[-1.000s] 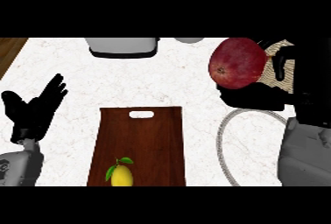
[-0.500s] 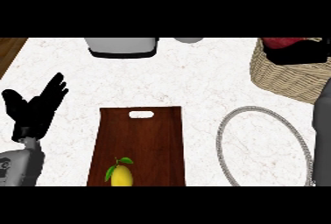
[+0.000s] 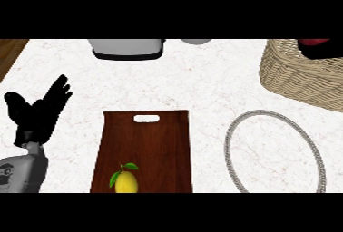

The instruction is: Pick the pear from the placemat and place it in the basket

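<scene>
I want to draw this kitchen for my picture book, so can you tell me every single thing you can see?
Counter: one, white marbled, under everything.
Basket: one, tan wicker, top right.
Red thing: one, dark red, inside the basket, mostly hidden.
Placemat: one, white oval with grey rim, lower right.
Cutting board: one, dark brown wood, bottom middle.
Yellow fruit: one, yellow with green leaves, on the board's near end.
Appliance: one, grey, top edge, cut off.
Round thing: one, grey, top edge, barely showing.
Left hand: one, black, open, fingers up, resting at the left.
Forearm: one, grey, bottom left.
Right hand: perhaps the dark shape in the basket; too hidden to tell.
</scene>
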Available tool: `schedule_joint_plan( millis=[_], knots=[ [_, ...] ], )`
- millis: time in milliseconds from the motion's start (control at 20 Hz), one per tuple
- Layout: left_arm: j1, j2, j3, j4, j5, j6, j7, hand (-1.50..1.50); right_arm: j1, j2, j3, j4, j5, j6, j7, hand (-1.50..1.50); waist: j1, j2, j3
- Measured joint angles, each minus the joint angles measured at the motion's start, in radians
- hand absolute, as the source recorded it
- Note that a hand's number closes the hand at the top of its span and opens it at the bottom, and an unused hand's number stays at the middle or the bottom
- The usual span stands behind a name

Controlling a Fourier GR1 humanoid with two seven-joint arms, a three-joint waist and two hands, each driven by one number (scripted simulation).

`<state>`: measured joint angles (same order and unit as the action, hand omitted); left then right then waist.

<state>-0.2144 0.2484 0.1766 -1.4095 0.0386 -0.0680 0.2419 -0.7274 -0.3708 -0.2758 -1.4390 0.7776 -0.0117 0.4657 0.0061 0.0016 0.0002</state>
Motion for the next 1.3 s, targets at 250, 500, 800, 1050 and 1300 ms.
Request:
schedule_joint_plan(
  millis=[250, 500, 800, 1050, 1300],
  knots=[
    [0.019, -0.003, -0.003, -0.019, -0.001, -0.009, -0.001, 0.00, 0.008, -0.020, -0.046, 0.145, -0.048, -0.076, -0.128, 1.50, 0.001, 0.000, 0.000],
    [0.001, 0.010, 0.013, 0.011, 0.009, -0.026, -0.017, 0.00, 0.001, -0.030, -0.107, 0.274, -0.043, -0.206, -0.169, -1.50, 0.004, 0.003, 0.000],
    [-0.011, -0.003, 0.005, 0.022, -0.004, -0.015, -0.014, 0.00, -0.038, -0.070, -0.139, 0.477, -0.082, -0.273, -0.276, -1.50, 0.005, 0.002, 0.000],
    [-0.017, -0.009, 0.004, 0.026, -0.007, -0.011, -0.012, 0.00, -0.087, -0.109, -0.174, 0.593, -0.157, -0.281, -0.414, -1.50, 0.006, 0.003, 0.000],
    [-0.010, -0.017, 0.001, 0.019, -0.016, 0.001, -0.013, 0.00, -0.107, -0.129, -0.266, 0.609, -0.257, -0.321, -0.430, -1.50, 0.002, 0.000, 0.001]
  ],
)
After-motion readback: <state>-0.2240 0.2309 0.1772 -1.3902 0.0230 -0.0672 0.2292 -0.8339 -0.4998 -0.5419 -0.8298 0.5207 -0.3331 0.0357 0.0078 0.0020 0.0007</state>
